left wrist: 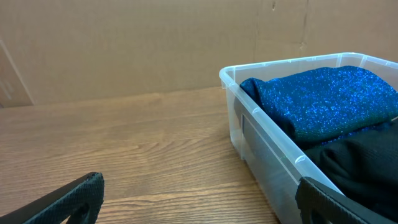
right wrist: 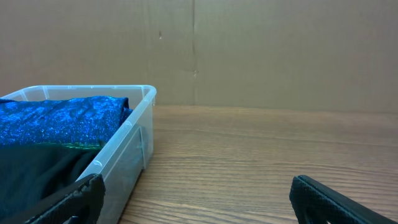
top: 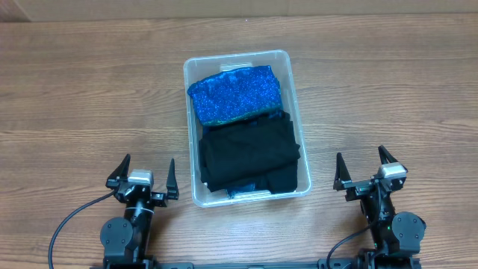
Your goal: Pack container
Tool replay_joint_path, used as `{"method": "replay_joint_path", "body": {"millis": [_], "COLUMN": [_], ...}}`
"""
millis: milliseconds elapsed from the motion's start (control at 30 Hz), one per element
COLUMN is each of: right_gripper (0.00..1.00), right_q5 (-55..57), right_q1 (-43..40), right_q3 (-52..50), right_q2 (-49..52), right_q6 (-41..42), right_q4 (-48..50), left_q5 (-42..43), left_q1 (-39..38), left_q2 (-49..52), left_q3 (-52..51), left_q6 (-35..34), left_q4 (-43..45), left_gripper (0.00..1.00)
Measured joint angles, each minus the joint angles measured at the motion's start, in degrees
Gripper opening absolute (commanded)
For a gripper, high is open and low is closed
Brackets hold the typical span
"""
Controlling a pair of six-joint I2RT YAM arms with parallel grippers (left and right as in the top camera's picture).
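Observation:
The clear plastic container stands at the middle of the table. It holds a sparkly blue cloth in the far half and a folded black cloth in the near half. Its label is hidden under the cloths. The container also shows in the left wrist view and the right wrist view. My left gripper is open and empty, just left of the container's near corner. My right gripper is open and empty, to the right of the container.
A brown cardboard wall stands behind the wooden table. A black cable runs from the left arm's base at the front edge.

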Motion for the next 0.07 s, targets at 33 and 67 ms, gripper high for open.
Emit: {"method": "replay_joint_path", "body": {"millis": [33, 67], "right_gripper": [1.00, 1.00], "right_q5": [0.0, 0.0], "right_q1": [0.0, 0.0], "right_q3": [0.0, 0.0], "right_q2": [0.0, 0.0], "right_q6": [0.0, 0.0], "right_q4": [0.0, 0.0], "left_q5": [0.0, 0.0], "left_q1": [0.0, 0.0], "left_q2": [0.0, 0.0], "left_q3": [0.0, 0.0], "left_q6": [0.0, 0.0], "left_q4": [0.0, 0.0], "left_gripper": [1.00, 1.00]}}
